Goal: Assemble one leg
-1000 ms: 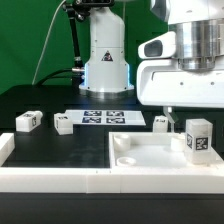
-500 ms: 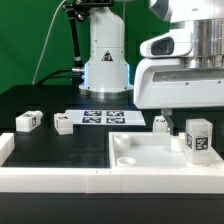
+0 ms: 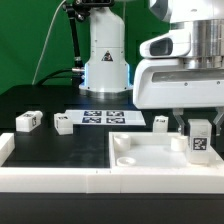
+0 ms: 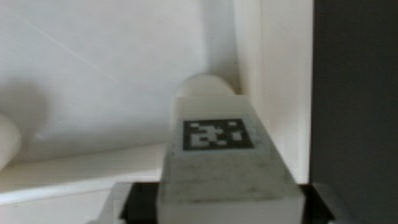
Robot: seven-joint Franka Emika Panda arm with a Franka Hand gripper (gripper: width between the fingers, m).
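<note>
No readable words or numbers, only square marker tags on the leg [image 3: 200, 140], the marker board [image 3: 100, 118]

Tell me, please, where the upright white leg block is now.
The small white tagged leg block stands upright at the exterior view's right, on the large flat white square piece, directly beneath the hand.

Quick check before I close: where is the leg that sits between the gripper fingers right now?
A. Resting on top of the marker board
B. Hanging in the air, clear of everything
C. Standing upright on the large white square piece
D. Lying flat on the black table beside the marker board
C: in the exterior view the leg stands upright on the large white square piece, its base on that surface, with the gripper straddling its top.
</note>
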